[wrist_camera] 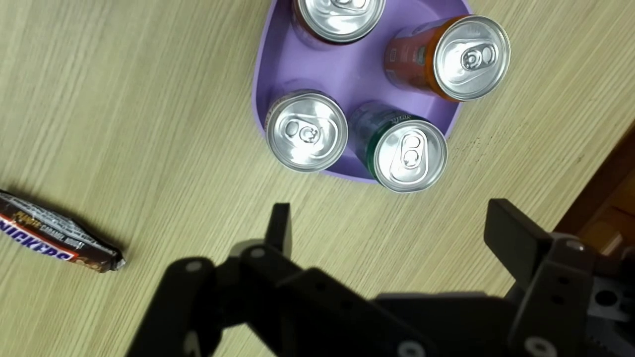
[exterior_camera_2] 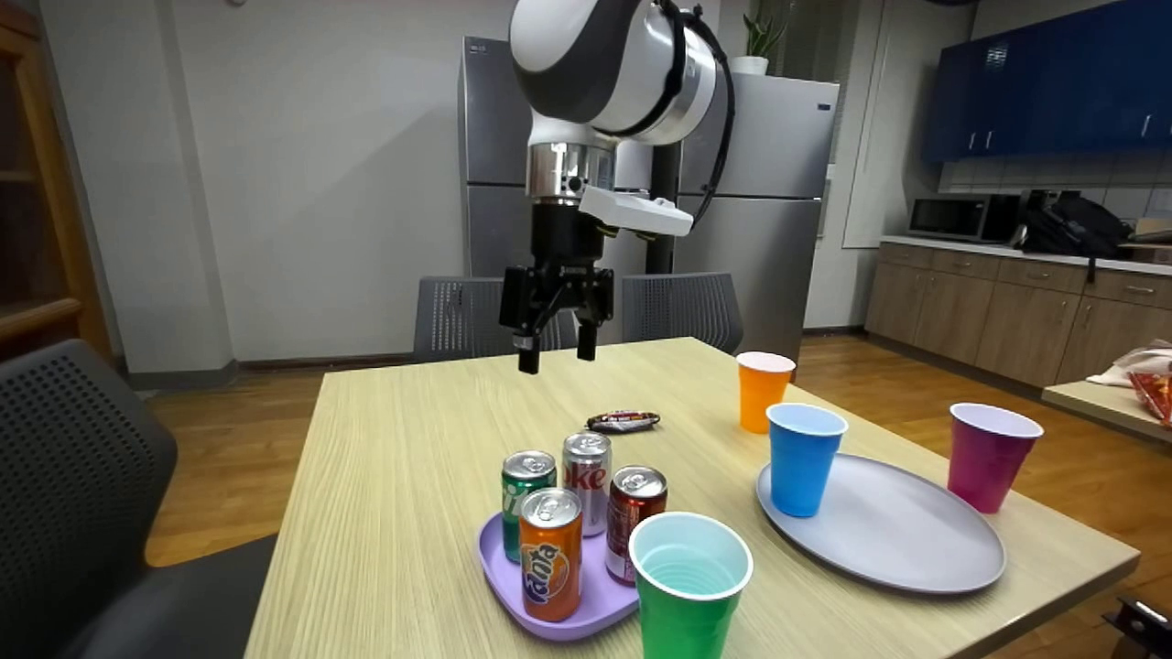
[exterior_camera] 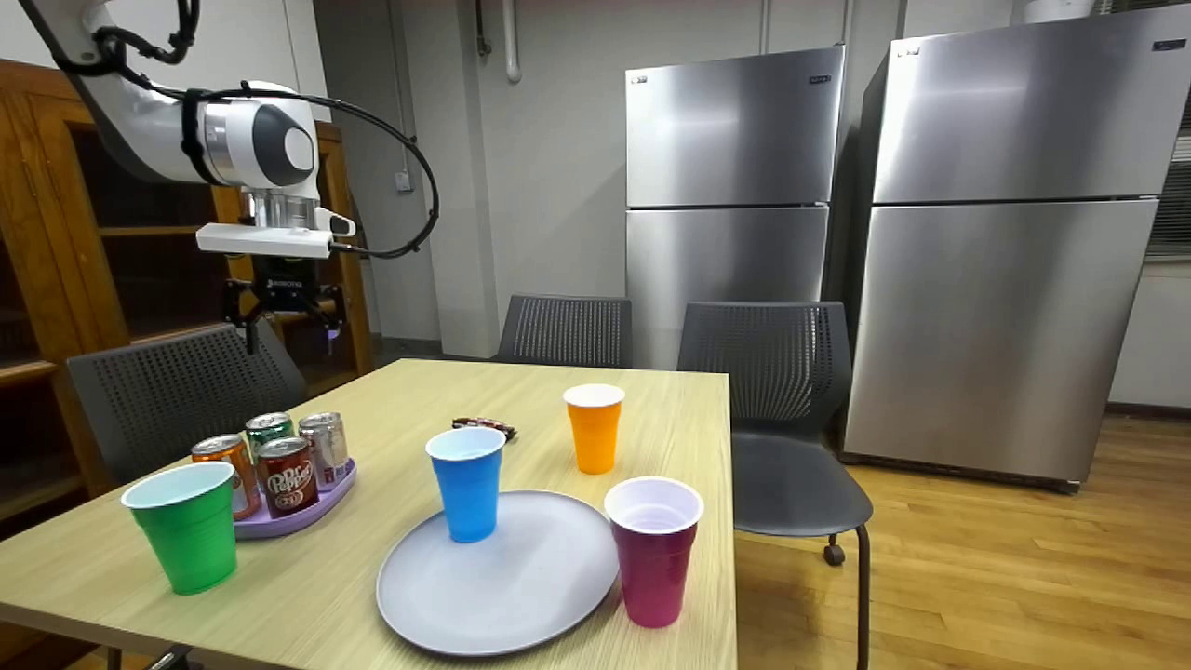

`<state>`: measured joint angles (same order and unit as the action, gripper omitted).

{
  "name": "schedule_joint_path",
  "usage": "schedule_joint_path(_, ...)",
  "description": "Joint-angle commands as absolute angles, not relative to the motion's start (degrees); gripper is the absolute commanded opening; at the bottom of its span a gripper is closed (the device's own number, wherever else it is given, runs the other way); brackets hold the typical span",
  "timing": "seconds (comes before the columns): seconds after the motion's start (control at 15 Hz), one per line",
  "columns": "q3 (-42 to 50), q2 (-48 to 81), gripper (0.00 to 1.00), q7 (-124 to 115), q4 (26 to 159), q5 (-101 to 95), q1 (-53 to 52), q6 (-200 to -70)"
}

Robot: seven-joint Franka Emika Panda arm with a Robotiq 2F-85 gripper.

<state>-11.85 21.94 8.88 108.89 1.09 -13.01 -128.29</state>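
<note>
My gripper (exterior_camera: 291,337) is open and empty, pointing down above the table; it also shows in an exterior view (exterior_camera_2: 558,355) and in the wrist view (wrist_camera: 389,218). Below it, nearest in the wrist view, a purple tray (wrist_camera: 337,74) holds several upright soda cans: a green can (wrist_camera: 411,154), a silver Coke can (wrist_camera: 306,131), an orange Fanta can (exterior_camera_2: 550,558) and a dark red Dr Pepper can (exterior_camera: 287,479). A Snickers bar (wrist_camera: 54,235) lies flat on the table left of the gripper in the wrist view. The gripper touches none of these.
A green cup (exterior_camera: 186,535) stands beside the tray. A blue cup (exterior_camera: 468,489) stands on a grey plate (exterior_camera: 549,596). A maroon cup (exterior_camera: 653,568) and an orange cup (exterior_camera: 595,433) stand upright near the plate. Chairs (exterior_camera: 763,372) surround the wooden table (exterior_camera_2: 385,513).
</note>
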Motion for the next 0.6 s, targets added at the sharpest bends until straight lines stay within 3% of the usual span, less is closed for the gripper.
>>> schedule_joint_path(0.0,-12.15,21.99,1.00,8.74,108.78,0.94,-12.76,-128.18)
schedule_joint_path(0.53,-12.31,18.07,1.00,7.37,111.18,0.84,-13.14,-125.00)
